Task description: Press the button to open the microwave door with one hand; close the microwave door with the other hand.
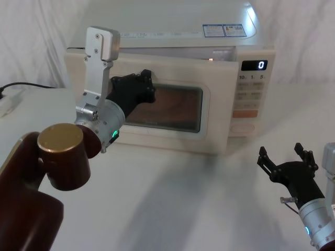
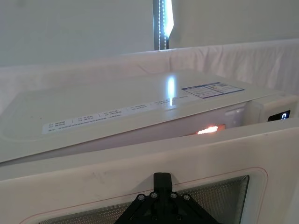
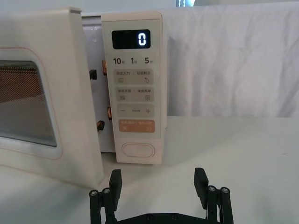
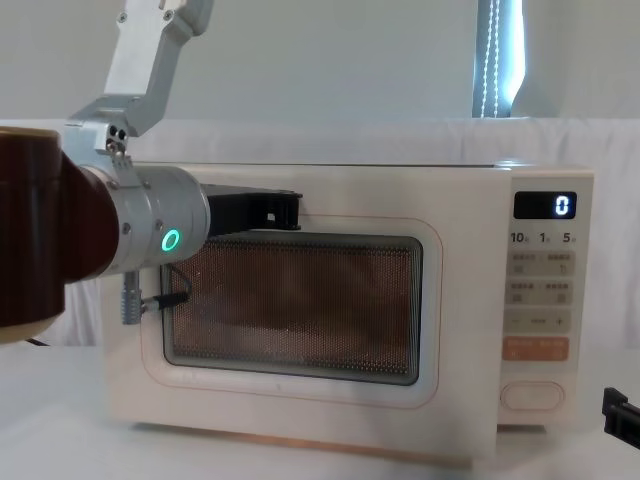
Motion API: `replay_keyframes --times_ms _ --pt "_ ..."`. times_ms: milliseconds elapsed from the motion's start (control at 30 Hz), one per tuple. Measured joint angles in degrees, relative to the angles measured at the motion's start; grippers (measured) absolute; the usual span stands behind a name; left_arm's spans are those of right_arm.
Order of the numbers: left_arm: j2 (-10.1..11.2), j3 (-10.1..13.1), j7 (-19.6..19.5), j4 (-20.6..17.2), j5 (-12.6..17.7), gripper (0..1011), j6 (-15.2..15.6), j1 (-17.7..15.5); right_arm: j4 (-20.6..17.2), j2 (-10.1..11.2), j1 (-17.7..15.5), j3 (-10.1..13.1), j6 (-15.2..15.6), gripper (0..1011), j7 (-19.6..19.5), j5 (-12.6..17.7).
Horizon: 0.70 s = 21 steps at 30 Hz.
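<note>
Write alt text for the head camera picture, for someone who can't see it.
A cream microwave door stands slightly ajar, with the left end effector against its window side. The right end effector hovers open over the table, below the control panel and its oval button.

display [image 3: 131, 39] reads "0"; control panel [image 3: 135, 93] keys "10", "1", "5"; other txt prob unreadable.

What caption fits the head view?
Left gripper against the ajar door; right gripper open, low, away from the button.
</note>
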Motion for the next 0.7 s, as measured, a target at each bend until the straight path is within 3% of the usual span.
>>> replay_keyframes --times_ms 700 --pt "-3.19 -0.6 -1.14 3.82 3.66 0 0.09 -1.98 0.0 0.0 0.0 0.0 0.0 1002 0.0 0.0"
